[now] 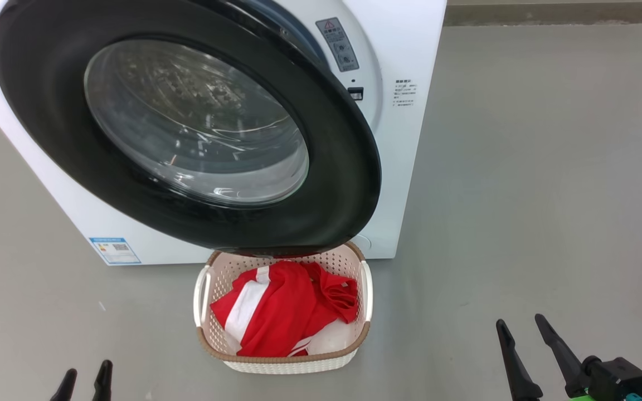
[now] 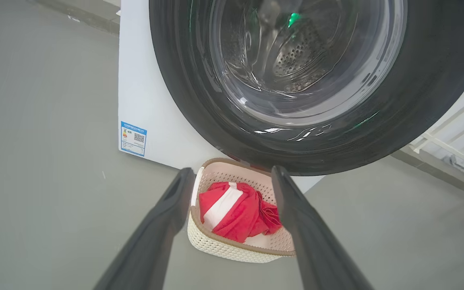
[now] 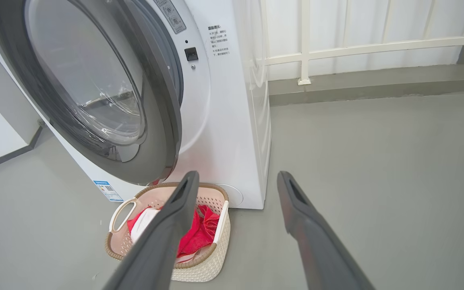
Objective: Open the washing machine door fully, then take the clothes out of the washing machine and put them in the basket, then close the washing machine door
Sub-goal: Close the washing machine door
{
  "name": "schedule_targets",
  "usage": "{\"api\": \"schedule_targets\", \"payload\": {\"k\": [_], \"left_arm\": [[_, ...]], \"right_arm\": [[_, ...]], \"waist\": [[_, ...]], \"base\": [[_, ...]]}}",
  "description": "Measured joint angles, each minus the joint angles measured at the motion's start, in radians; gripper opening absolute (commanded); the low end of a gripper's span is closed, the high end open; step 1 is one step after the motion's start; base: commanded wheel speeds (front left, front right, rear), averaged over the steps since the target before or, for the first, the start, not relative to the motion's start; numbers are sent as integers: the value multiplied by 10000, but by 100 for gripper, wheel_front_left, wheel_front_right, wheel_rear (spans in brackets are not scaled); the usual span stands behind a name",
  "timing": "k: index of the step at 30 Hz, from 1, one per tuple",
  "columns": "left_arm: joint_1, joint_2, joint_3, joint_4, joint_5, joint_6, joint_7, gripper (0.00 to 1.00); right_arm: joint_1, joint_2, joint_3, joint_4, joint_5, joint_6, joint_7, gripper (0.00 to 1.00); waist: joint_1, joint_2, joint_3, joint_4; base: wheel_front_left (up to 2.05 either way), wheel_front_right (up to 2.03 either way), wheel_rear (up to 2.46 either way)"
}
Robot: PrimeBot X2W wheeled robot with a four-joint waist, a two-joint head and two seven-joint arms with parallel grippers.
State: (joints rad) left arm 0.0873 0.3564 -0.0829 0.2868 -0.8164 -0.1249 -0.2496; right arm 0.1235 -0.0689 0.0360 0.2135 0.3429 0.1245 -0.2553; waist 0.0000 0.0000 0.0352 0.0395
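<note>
Head view: red clothes [image 1: 285,306] bunched up in the basket [image 1: 287,365] on the floor [image 1: 521,195], right under the part-open washing machine door [image 1: 343,184]. Left gripper [image 1: 88,370] and right gripper [image 1: 520,322] sit low, fingers spread, holding nothing.

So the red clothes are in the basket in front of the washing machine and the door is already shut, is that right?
No. The red clothes are in the basket in front of the washing machine, but the door is not shut: the right wrist view shows it swung out from the machine's front.
</note>
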Motion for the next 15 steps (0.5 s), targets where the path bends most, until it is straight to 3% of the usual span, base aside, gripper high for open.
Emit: {"api": "schedule_targets", "payload": {"k": [8, 15], "left_arm": [[203, -729, 961, -742, 2286, -2, 0, 100], [404, -1110, 1490, -1237, 3432, -2, 0, 100]], "right_arm": [[12, -2, -111, -35, 2, 0, 0, 100], [131, -2, -119, -56, 19, 0, 0, 100]], "waist": [[0, 0, -114, 67], [0, 0, -202, 94]], "base": [[0, 0, 0], [0, 0, 0]]}}
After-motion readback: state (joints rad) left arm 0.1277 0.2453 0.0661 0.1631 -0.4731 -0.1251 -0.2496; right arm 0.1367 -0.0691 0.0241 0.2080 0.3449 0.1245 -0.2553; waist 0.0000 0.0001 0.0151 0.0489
